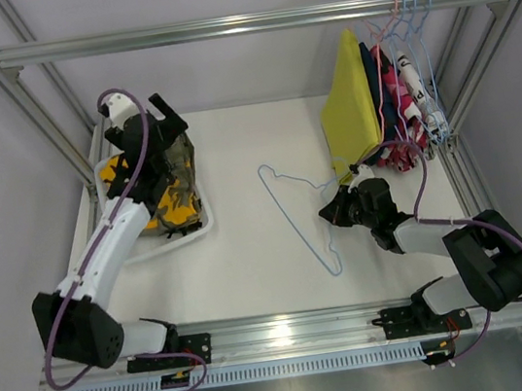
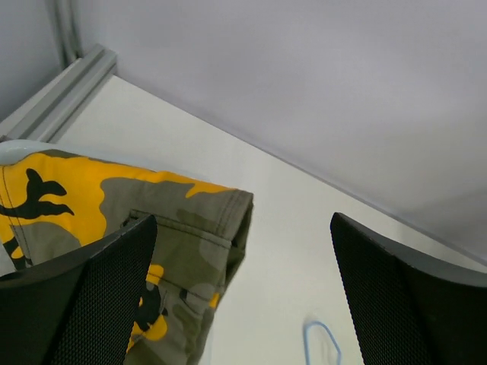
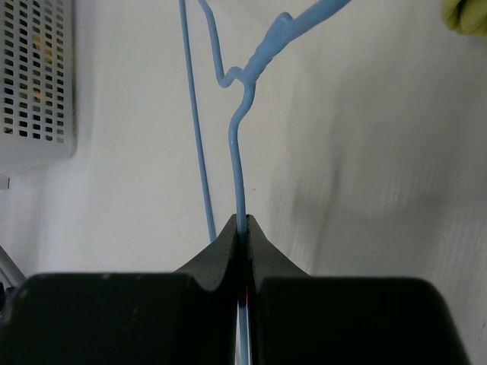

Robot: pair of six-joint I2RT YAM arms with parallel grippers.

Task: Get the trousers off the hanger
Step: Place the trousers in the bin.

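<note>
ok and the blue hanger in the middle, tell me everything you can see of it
The blue hanger is thin light-blue wire, bent into an open triangle with a twisted neck and a hook. It is bare: nothing hangs on it. It stretches across the middle of the white table. The right gripper is shut on one strand of the wire below the neck. Whether that end is lifted off the table cannot be told.

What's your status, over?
Left gripper open over camouflage trousers in tray. Right gripper shut on bare blue hanger. Other trousers hang on rail. Nothing blocking.
</note>
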